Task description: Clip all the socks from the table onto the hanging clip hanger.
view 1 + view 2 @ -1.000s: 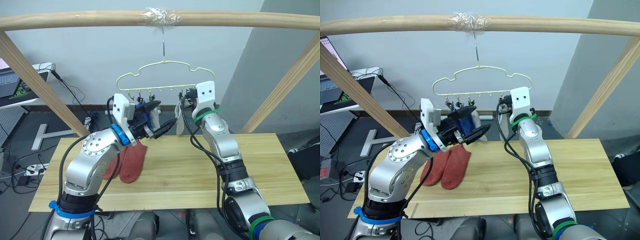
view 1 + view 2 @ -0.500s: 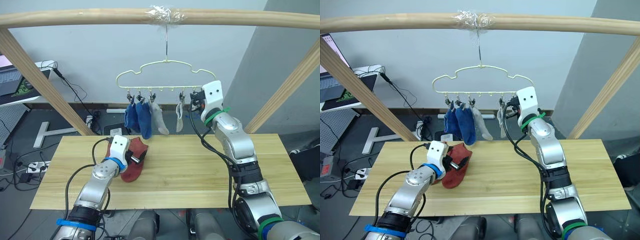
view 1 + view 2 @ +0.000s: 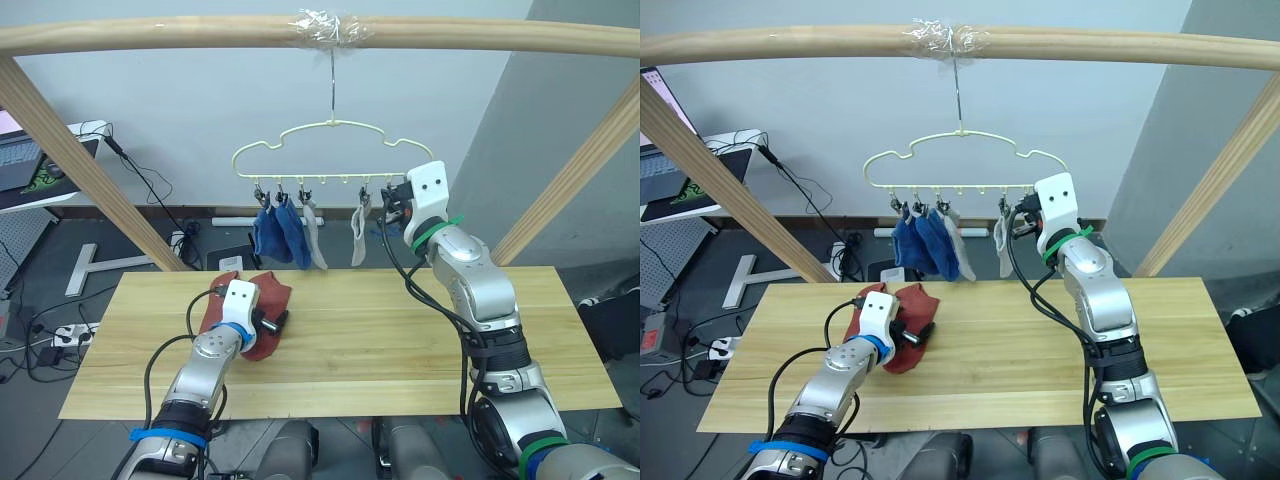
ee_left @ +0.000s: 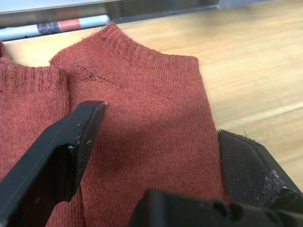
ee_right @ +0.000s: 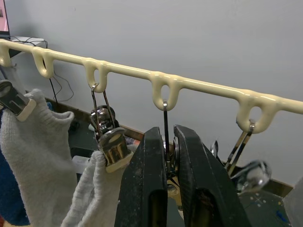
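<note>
**Four socks up, two red ones to go**

My left gripper is down on the table with its fingers spread wide, straddling the nearer of the two rust-red socks. One finger sits on the fabric near where the pair overlap, the other is off the sock's edge over bare wood. Nothing pinched yet, so I read this as lining up the grab. The spread makes sense: the sock lies flat and I need to close across its width to bunch up some fabric.

My right gripper is up at the clip hanger, fingers pressed together on one of the small metal clips. My guess is I'm squeezing it so its mouth is ready for the next sock, and it also keeps the hanger from swinging on its hook.

Further out: two blue socks and two light grey socks already hang from clips along the rail, so I'd call it two-thirds done. The hanger's hook is taped to the wooden frame bar overhead.

Risk as I see it: the red socks overlap, so closing sloppily could lift both.
</note>
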